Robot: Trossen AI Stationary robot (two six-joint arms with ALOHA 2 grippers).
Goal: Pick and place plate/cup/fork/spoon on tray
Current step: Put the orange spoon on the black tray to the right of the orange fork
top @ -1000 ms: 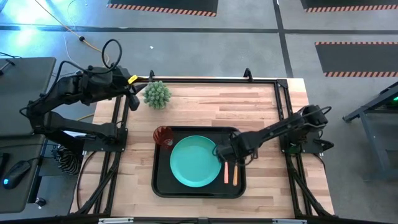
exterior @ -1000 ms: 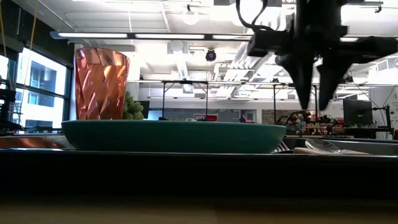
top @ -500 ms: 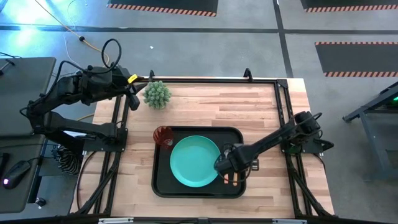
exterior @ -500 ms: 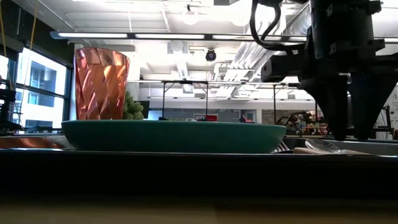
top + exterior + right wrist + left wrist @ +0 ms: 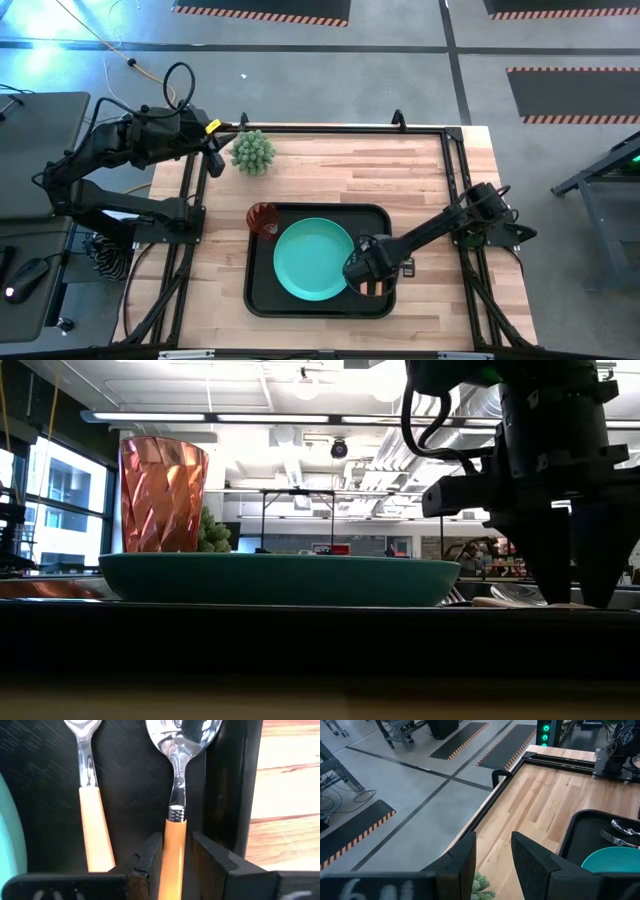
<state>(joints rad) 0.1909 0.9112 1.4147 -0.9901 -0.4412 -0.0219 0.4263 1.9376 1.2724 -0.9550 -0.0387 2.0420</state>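
The teal plate (image 5: 312, 262) lies in the black tray (image 5: 262, 300). The red-orange cup (image 5: 263, 218) stands upright at the tray's far left corner. The fork (image 5: 92, 820) and the spoon (image 5: 175, 795) lie side by side in the tray to the right of the plate, their heads toward the far edge. My right gripper (image 5: 372, 285) is low over their handles and open, with one finger on each side of the spoon's orange handle (image 5: 174, 840). My left gripper (image 5: 213, 155) is open and empty at the far left, beside the green plant (image 5: 253, 152). My right gripper comes from above and points down, its fingers (image 5: 150, 857) across the spoon's orange handle just behind the metal neck. I cannot tell whether they touch it. The spoon lies flat on the tray floor.
The tray's raised right rim (image 5: 232, 795) runs close beside the spoon and the right finger. Bare wooden table (image 5: 380, 165) lies beyond the tray toward the far edge. Black frame rails border the table.
My right gripper has moved toward the table's near edge along the cutlery and come down, so that its fingers now stand at the spoon's handle. The plate, cup, fork and spoon have kept their places.
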